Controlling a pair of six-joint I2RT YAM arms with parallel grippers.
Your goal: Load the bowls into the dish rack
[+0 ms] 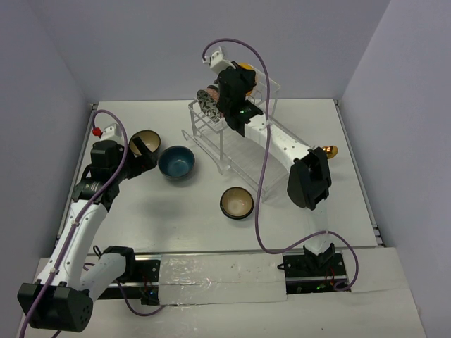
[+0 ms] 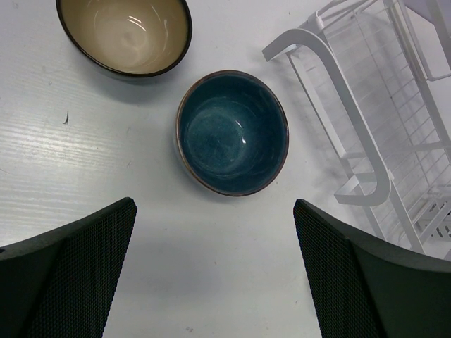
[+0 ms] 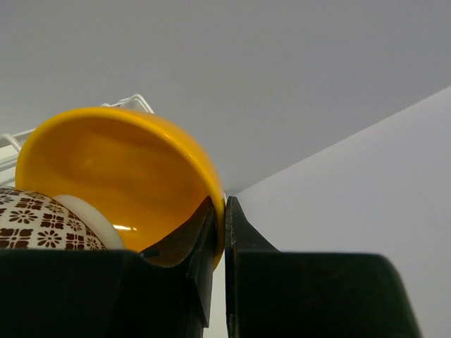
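Observation:
The white wire dish rack [image 1: 211, 134] stands at the table's far middle; its end shows in the left wrist view [image 2: 366, 120]. My right gripper [image 3: 224, 211] is shut on the rim of a yellow bowl [image 3: 120, 183] over the rack's upper shelf [image 1: 243, 74], beside a brown-patterned bowl [image 3: 35, 227] standing in the rack [image 1: 209, 103]. My left gripper [image 2: 215, 232] is open and empty above the table, just short of a dark blue bowl [image 2: 232, 132], which sits left of the rack [image 1: 176, 162]. A brown bowl with cream inside [image 2: 125, 34] lies by the left gripper [image 1: 144, 143]. Another brown bowl [image 1: 237, 203] sits mid-table.
A gold spoon [image 1: 331, 150] lies at the right, partly hidden behind the right arm. The table's side walls rise at the left and right edges. Purple cables loop over both arms.

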